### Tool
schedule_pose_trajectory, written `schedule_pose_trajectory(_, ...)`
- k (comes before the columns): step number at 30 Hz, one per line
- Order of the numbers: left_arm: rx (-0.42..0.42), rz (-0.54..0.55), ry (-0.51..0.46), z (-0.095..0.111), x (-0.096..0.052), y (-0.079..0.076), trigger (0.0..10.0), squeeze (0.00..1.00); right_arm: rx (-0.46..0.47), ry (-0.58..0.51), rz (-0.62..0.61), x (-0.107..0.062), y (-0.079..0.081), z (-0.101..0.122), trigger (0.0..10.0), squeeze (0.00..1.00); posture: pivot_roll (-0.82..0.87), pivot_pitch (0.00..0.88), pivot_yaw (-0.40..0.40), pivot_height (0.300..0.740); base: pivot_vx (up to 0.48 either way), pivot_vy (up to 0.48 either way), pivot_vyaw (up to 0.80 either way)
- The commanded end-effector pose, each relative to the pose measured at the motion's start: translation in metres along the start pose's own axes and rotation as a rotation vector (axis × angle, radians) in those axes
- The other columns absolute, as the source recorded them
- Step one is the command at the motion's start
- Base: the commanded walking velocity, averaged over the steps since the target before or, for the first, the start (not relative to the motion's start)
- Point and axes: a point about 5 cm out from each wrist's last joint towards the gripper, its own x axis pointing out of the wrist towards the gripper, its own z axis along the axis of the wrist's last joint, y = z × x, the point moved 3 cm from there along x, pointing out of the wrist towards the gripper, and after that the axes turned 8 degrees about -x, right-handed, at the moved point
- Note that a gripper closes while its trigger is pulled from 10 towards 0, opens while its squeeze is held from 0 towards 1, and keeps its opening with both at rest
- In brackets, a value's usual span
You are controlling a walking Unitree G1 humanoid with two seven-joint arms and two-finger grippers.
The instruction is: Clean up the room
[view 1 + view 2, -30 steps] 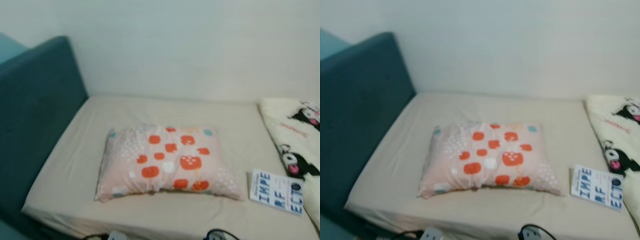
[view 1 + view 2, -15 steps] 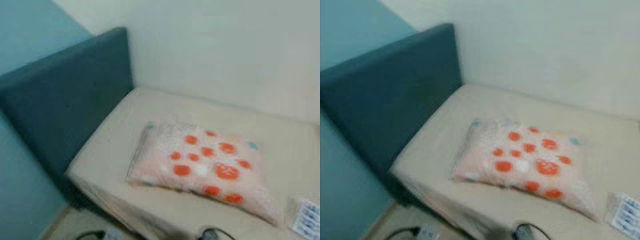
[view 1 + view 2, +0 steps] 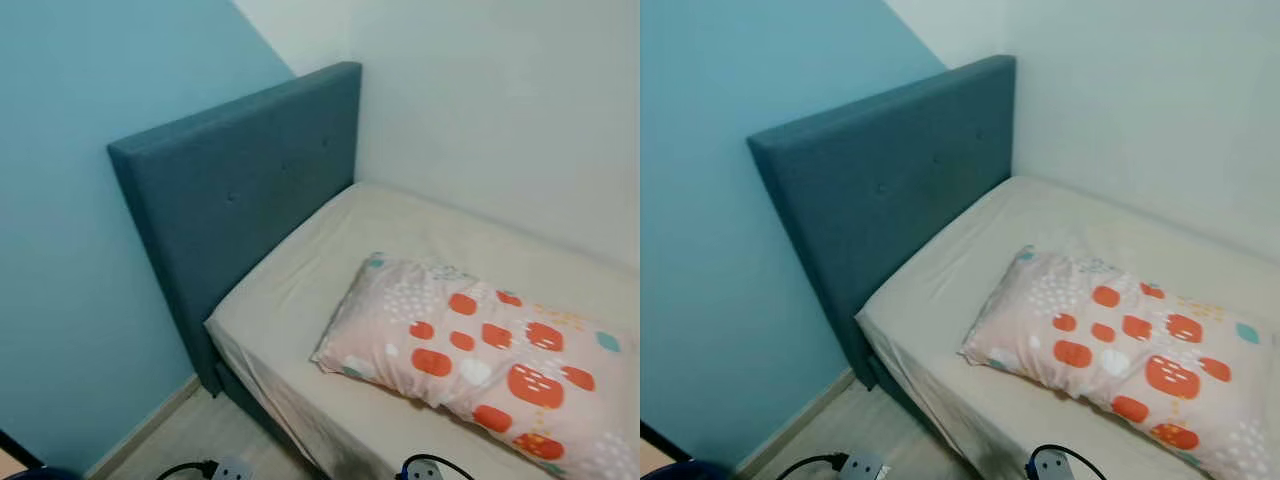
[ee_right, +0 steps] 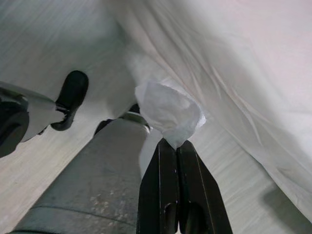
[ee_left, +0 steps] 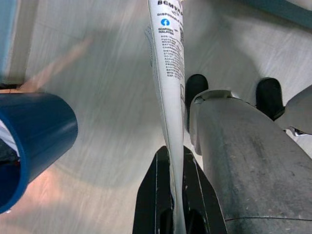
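The left gripper (image 5: 171,183) was clamped on a flat white printed plastic packet (image 5: 168,73) above pale wood-grain floor (image 5: 97,97), beside a blue cylindrical bin (image 5: 34,141). The right gripper (image 4: 178,161) pinched a crumpled white tissue (image 4: 168,112) — near a draped bedsheet (image 4: 229,63). Ahead, a pink orange-spotted pillow (image 3: 480,350) lay on the beige mattress (image 3: 290,300), against a teal padded headboard (image 3: 240,200).

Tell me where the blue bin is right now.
In the left wrist view, the blue bin lies on the floor beside the left tool, which grips a white packet.
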Motion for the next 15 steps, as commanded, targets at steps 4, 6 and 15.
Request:
schedule_pose_trajectory(4,0.042,0.003,0.073,-0.0198,-0.0017,0.0060,10.0,0.00,-0.007,-0.003,0.007,0.0000,0.0037,0.0001,10.0,0.00,0.00,0.012,-0.027,0.735,0.000,0.000,0.79)
schedule_pose_trajectory(6,0.041,0.005,0.071,-0.0199,-0.0017,0.0062,10.0,0.00,-0.010,-0.001,0.009,0.0000,0.0038,-0.0004,10.0,0.00,0.01,0.013,-0.032,0.735,0.000,0.000,0.79)
schedule_pose_trajectory(15,0.047,-0.006,0.078,-0.0247,-0.0024,0.0018,10.0,0.00,-0.025,-0.003,0.009,-0.0001,0.0025,-0.0004,10.0,0.00,0.00,0.014,-0.038,0.735,0.000,0.000,0.79)
